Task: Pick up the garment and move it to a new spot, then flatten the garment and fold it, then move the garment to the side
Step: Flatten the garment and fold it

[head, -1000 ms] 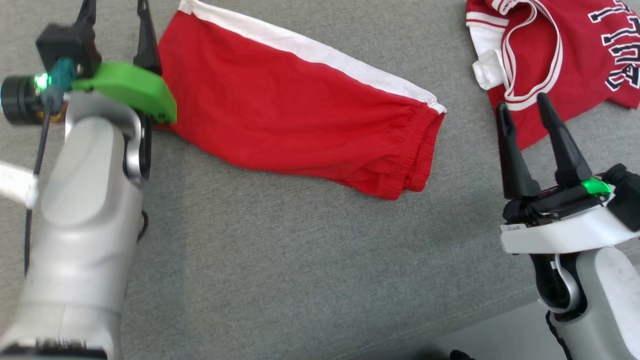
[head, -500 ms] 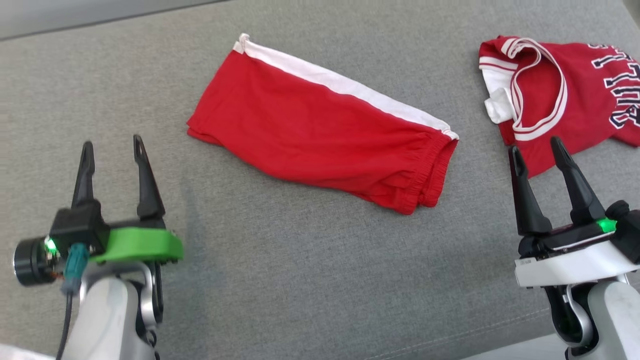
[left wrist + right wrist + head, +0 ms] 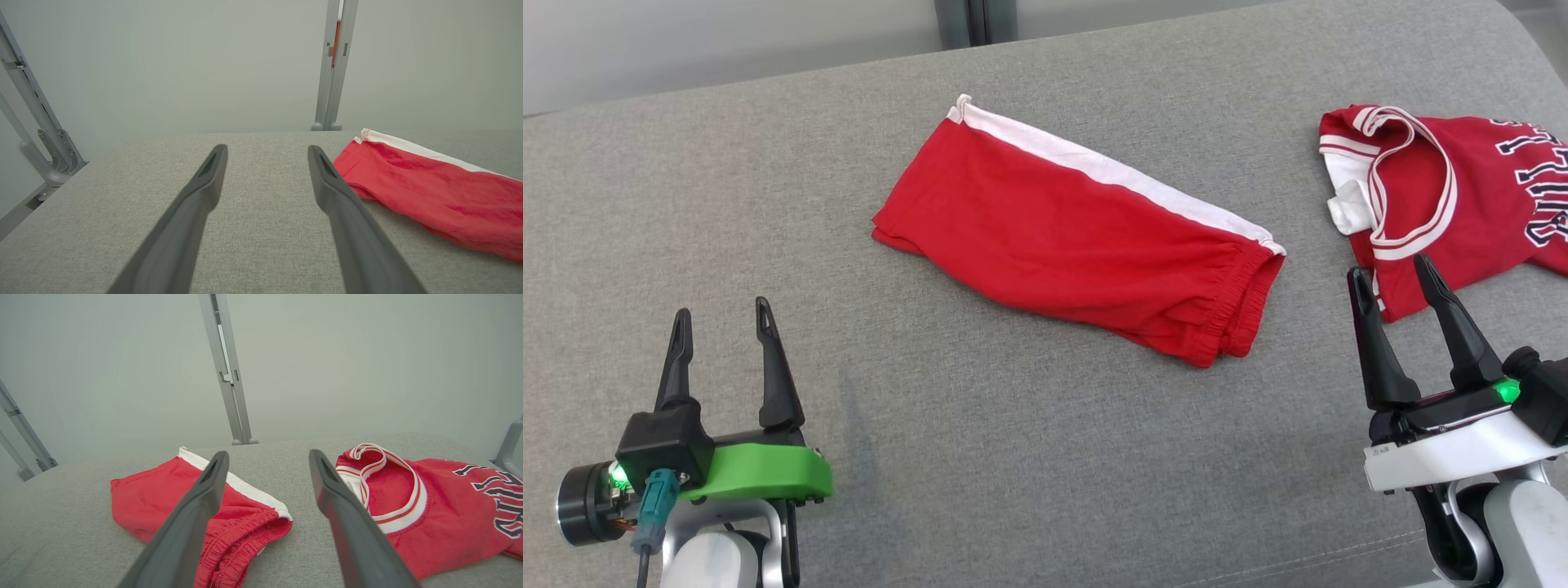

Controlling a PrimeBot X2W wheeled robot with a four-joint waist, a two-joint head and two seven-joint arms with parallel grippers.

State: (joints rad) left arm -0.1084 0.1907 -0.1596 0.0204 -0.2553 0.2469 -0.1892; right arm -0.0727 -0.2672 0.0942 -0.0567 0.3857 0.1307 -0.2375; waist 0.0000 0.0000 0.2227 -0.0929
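The garment, a pair of red shorts [image 3: 1078, 237] with a white side stripe, lies folded flat on the grey cushion [image 3: 1013, 457], elastic waistband towards the right. My left gripper [image 3: 722, 307] hovers open and empty at the lower left, well clear of the shorts' left end. In the left wrist view that gripper [image 3: 266, 148] points past the shorts [image 3: 429, 192], which lie to its right. My right gripper [image 3: 1389, 265] is open and empty at the lower right, just right of the waistband. In the right wrist view this gripper [image 3: 268, 452] looks out between the shorts [image 3: 147, 498] and a jersey.
A red jersey [image 3: 1462, 204] with white trim and dark lettering lies crumpled at the right, close to my right fingertips; the right wrist view shows the jersey [image 3: 449, 514] too. Grey metal posts [image 3: 333, 65] stand behind the cushion's far edge. Bare cushion stretches to the left and front.
My left arm has drawn back from the shorts' left end to the lower left, still open. The head camera has tilted up, so the whole picture shifted. The shorts lie unchanged.
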